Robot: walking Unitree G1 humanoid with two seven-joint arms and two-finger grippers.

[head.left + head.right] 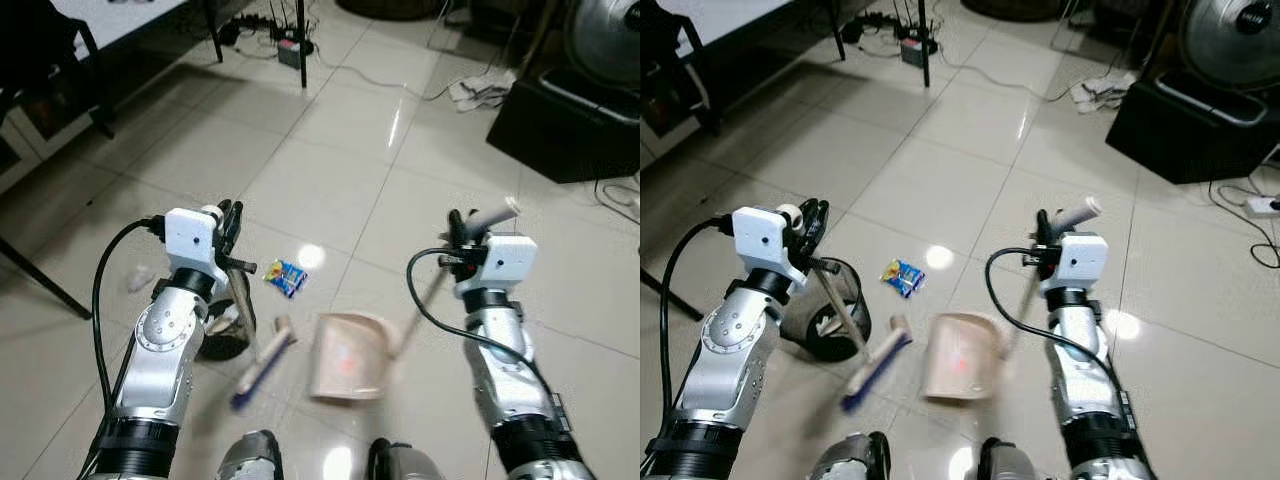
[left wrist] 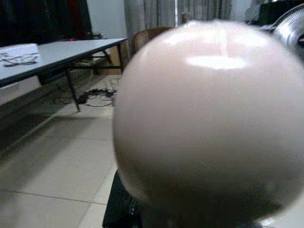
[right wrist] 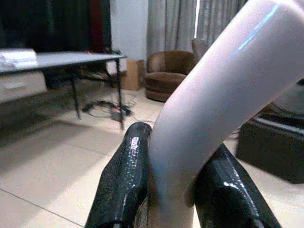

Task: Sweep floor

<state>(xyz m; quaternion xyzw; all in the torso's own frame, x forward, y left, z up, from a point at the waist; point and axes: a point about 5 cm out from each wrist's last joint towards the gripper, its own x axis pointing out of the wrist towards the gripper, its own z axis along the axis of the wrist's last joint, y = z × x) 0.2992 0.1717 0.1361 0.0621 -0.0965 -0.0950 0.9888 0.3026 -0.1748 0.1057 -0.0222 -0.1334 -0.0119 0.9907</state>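
My left gripper [image 1: 230, 225] is shut on the top of a broom handle, whose rounded beige end [image 2: 209, 109] looms close in the left wrist view. The handle slants down to the brush head [image 1: 263, 362], which rests on the tiles with blue bristles. My right gripper [image 1: 462, 232] is shut on the pale dustpan handle [image 3: 209, 95], with black fingers [image 3: 126, 185] on both sides of it. The beige dustpan [image 1: 345, 358] sits on the floor between my arms, right of the brush. A blue and yellow wrapper [image 1: 285, 277] lies on the tiles just beyond them.
A black round bin [image 1: 830, 310] stands by my left arm. A crumpled white scrap [image 1: 140, 278] lies further left. Table legs and a power strip with cables [image 1: 290, 45] are at the back. A black box [image 1: 570, 125] and a fan stand at the right rear.
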